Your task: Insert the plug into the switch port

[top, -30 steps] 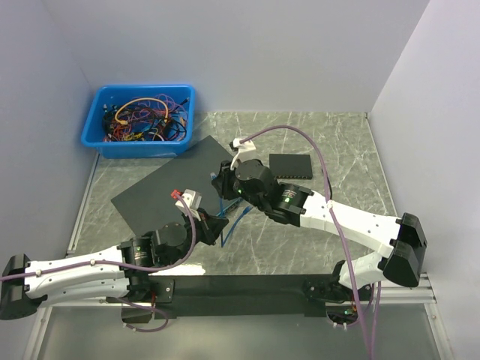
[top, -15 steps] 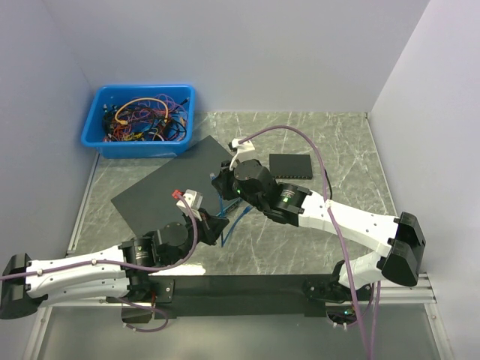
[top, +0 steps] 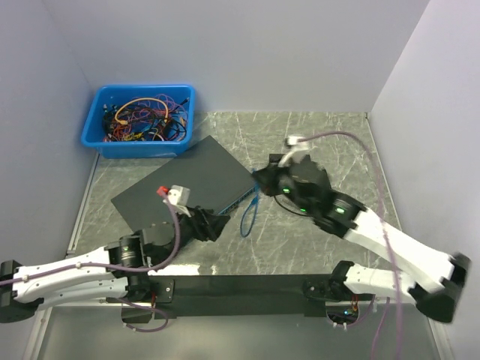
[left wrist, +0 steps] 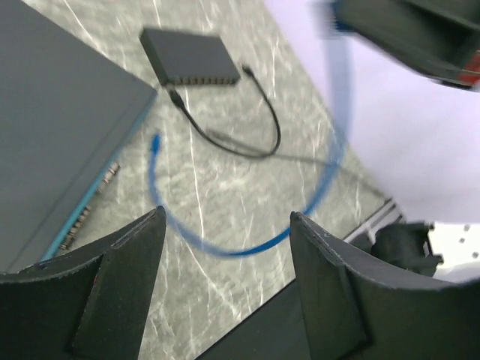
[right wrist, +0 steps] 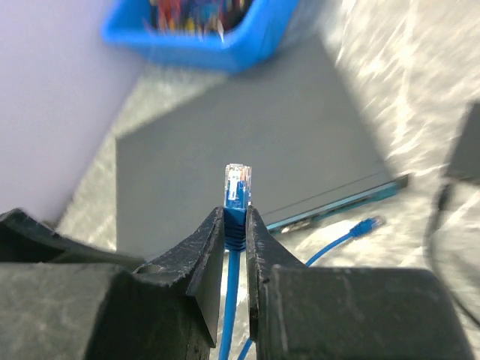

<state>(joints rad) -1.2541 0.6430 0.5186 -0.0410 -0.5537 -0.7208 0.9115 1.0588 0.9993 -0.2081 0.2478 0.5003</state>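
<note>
Two fingers of the right gripper pinch the plug upright at centre frame, near the switch's ported edge. Left gripper hangs spread and empty over open marble table and looping blue cable.

A grey-green marble table seen from above. A blue bin of tangled wires sits at its far left corner. A large flat dark switch lies at an angle across the middle. A small black box lies further right, with a black cord curling from it. A blue cable lies partly on the marble, its loose end just beside the switch's edge.
</note>
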